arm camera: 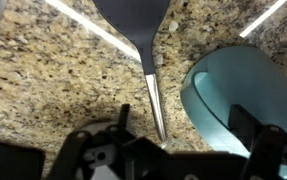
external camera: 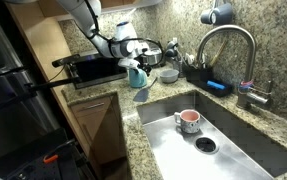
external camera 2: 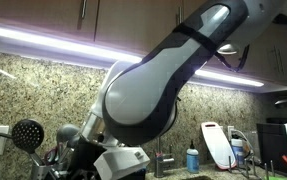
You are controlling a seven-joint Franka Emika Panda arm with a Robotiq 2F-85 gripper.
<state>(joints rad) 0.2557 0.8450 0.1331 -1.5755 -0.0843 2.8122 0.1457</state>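
Spatula [arm camera: 143,42] position relative to the gripper [arm camera: 183,115]?

— Wrist view: it shows against the speckled granite [arm camera: 53,70]. The dark head is at the top edge of the frame. The metal handle runs down the frame, and its tip ends just right of centre, between the two fingers.

— Long axis?

— Nearly vertical in the frame, tilted slightly rightward toward the tip. It crosses the line between the fingers roughly at right angles and sits nearer the finger [arm camera: 123,115] at lower left.

— Adjacent items?

— A light-blue cup [arm camera: 238,95] at middle right, just beside the handle but apart from it. In an exterior view the cup [external camera: 138,75] shows directly below the gripper [external camera: 133,48], upper centre.

— Gripper state?

— Jaws fully spread, holding nothing.
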